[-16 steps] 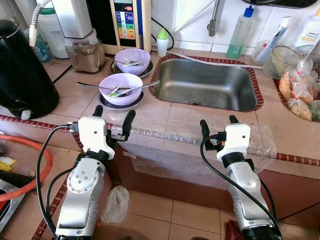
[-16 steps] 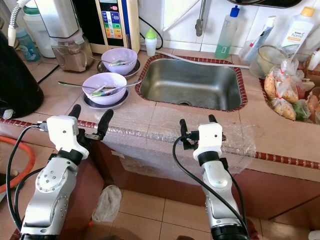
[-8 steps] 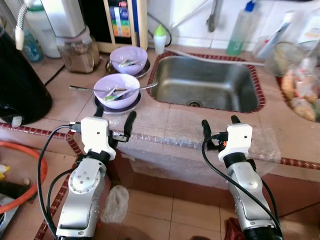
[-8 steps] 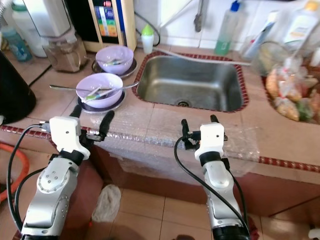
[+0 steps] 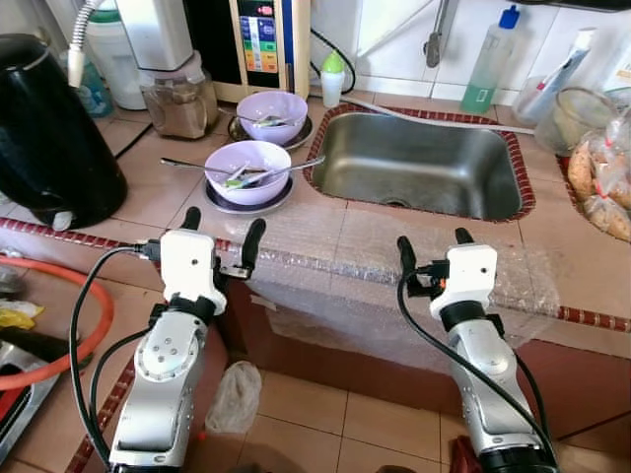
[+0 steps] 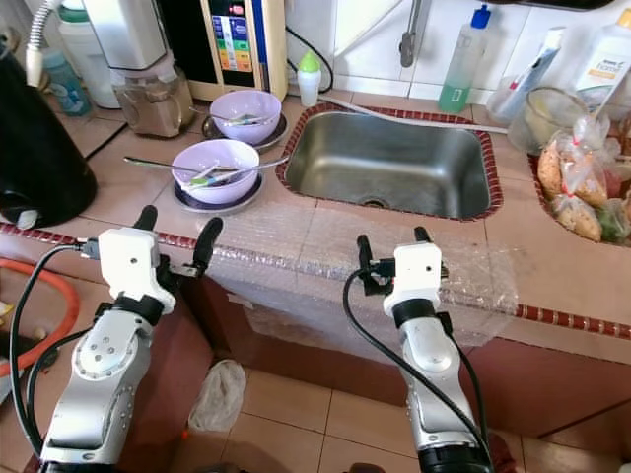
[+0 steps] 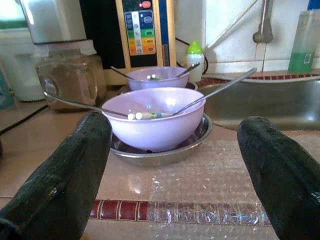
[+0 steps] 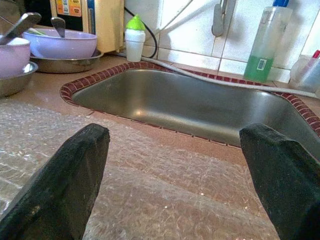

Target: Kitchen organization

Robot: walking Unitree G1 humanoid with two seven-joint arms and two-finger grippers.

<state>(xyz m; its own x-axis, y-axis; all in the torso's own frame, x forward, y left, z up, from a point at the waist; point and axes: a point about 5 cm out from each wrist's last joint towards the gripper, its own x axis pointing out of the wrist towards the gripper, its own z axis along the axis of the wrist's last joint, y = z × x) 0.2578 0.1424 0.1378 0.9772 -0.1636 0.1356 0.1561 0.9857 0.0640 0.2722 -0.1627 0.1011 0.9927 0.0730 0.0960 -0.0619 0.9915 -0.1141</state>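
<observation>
now both tools wait at the desk's (image 5: 128, 202) near edge
left tool (image 5: 219, 230) and right tool (image 5: 434, 247) gape wide, holding nothing; near purple bowl (image 5: 247, 165) left of sink (image 5: 419, 168).

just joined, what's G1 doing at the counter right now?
Nothing is held. The left gripper hovers with jaws open at the counter edge, facing the nearer purple bowl, which sits on a metal plate with spoons in it. The right gripper, also open, hovers over the bubble wrap before the sink. A second purple bowl sits behind.
</observation>
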